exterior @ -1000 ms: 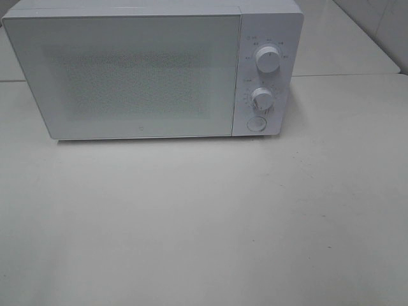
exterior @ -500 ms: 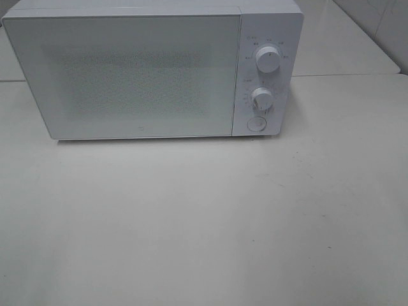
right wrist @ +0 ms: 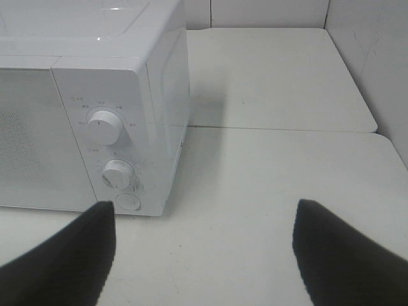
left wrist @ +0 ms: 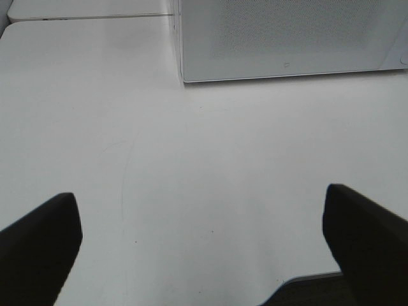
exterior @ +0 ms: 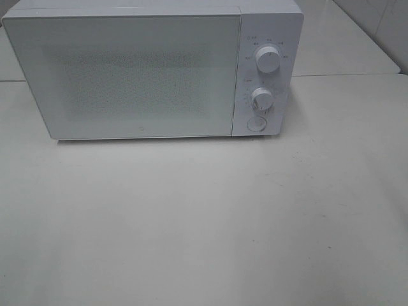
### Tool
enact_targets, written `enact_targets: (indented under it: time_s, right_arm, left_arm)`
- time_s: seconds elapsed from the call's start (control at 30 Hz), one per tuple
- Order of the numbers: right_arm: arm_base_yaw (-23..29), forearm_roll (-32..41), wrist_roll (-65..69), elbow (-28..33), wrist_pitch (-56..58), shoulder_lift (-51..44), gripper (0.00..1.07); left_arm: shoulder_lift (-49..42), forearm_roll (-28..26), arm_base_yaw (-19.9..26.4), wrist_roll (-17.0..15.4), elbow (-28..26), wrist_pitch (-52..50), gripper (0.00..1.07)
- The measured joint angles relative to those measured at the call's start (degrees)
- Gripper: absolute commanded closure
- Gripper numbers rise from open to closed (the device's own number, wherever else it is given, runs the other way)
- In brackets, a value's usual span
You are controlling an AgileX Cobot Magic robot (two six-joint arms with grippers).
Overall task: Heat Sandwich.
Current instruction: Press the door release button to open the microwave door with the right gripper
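I see the microwave [exterior: 127, 70] standing on the table [exterior: 204, 223], toward the back, with its control panel [exterior: 268, 80] at its right end.

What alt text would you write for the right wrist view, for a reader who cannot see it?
A white microwave stands on a white table, its upper dial, lower dial and round button facing the camera. The right gripper, open and empty, frames the foreground.
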Motion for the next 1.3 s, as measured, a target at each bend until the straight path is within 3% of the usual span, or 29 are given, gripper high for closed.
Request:
enact_targets:
  time_s: [0.23, 0.53, 0.87, 1.17, 1.3]
  right_arm:
    - [0.0, 0.0, 0.0, 0.2, -9.4, 7.9, 0.31]
    - [0.0, 1.6, -2.3, 6.8, -30.1, 17.6, 0.31]
    - [0.2, 11.8, -7.6, 12.5, -46.0, 26.2, 0.31]
    - [9.4, 21.2, -12.9, 13.8, -56.6, 35.9, 0.31]
    - [16.4, 27.6, -15.5, 13.9, -61.9, 42.0, 0.31]
  left_arm:
    - [0.0, 0.0, 0.0, 0.0, 0.0, 0.0, 0.10]
    - [0.0, 0.0, 0.0, 0.0, 0.0, 0.0, 0.10]
    - [0.0, 0.0, 0.0, 0.0, 0.0, 0.0, 0.10]
    - [0.0, 0.0, 0.0, 0.0, 0.0, 0.0, 0.10]
    - [0.0, 0.0, 0.0, 0.0, 0.0, 0.0, 0.10]
